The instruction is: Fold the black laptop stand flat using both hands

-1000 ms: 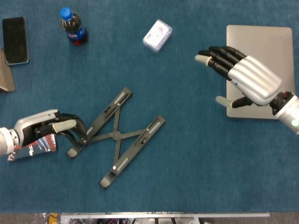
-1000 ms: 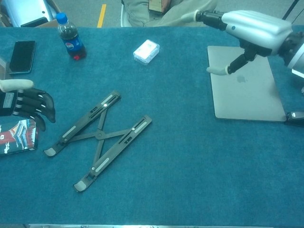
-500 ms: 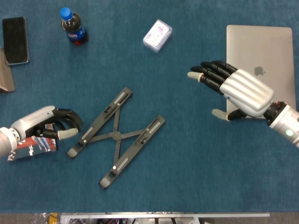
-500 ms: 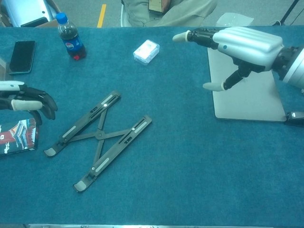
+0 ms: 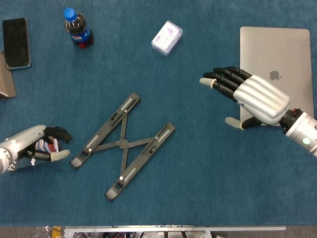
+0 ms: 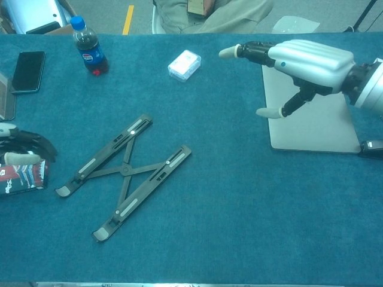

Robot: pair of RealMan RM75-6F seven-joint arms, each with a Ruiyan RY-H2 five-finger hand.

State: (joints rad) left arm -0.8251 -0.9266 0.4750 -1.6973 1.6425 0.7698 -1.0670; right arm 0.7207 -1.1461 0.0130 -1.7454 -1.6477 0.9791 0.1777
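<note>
Blue table [image 5: 208,188] w/ laptop stand [image 5: 123,144], laptop [image 5: 277,54], cola bottle [image 5: 78,28], phone [image 5: 16,42], small box [image 5: 167,37]

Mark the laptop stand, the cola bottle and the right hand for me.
laptop stand [image 5: 122,144], head view, centre hinge.
cola bottle [image 5: 79,31], head view, label.
right hand [image 5: 260,96], head view, silver back.

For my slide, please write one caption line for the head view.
Open black laptop stand on blue table, untouched, between left robot hand and spread right robot hand.
</note>
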